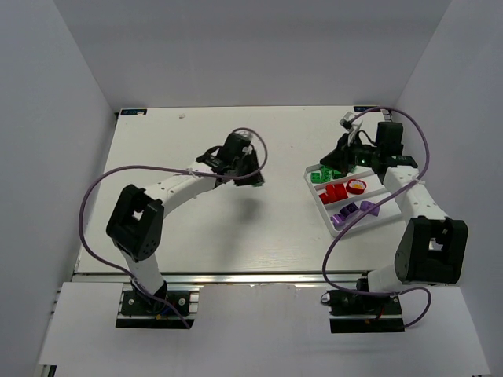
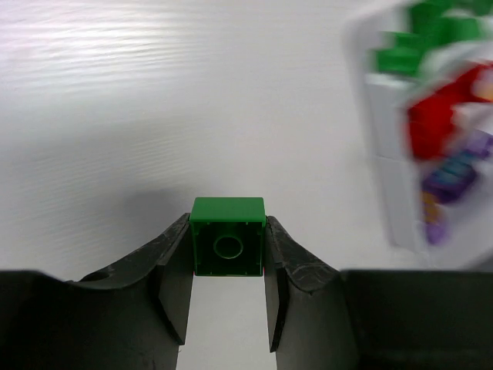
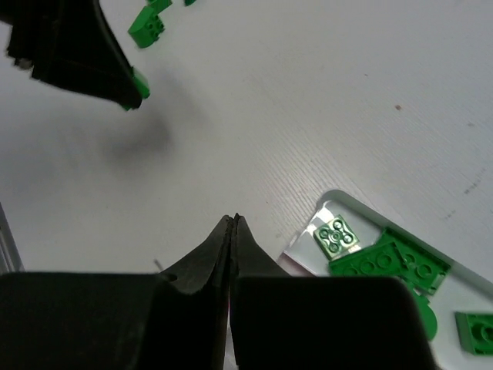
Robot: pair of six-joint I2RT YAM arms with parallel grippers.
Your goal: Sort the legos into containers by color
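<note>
Tabletop of white wood-grain board [image 1: 196, 228] carries everything. The black-and-white left arm [image 1: 169, 188] reaches to near the board's centre; the matching right arm [image 1: 416, 204] bends over the three o'clock side. There a white rectangular plastic tray [image 1: 314, 194] with two dividers lies slanted. Its twelve o'clock compartment holds the green studded bricks [image 1: 321, 176], the middle one the red bricks [image 1: 336, 192], and the six o'clock one the purple bricks [image 1: 354, 212].

The left gripper [image 2: 228, 227] is clamped on a green square plastic brick [image 2: 228, 210], one finger on each side, well apart from the tray at its three o'clock. The right gripper [image 3: 233, 223] has its fingers pressed together on nothing, at the tray's twelve o'clock end, beside a pale green square plate [image 3: 335, 235]. A loose green brick [image 3: 146, 28] lies on the board beyond the left gripper.
</note>
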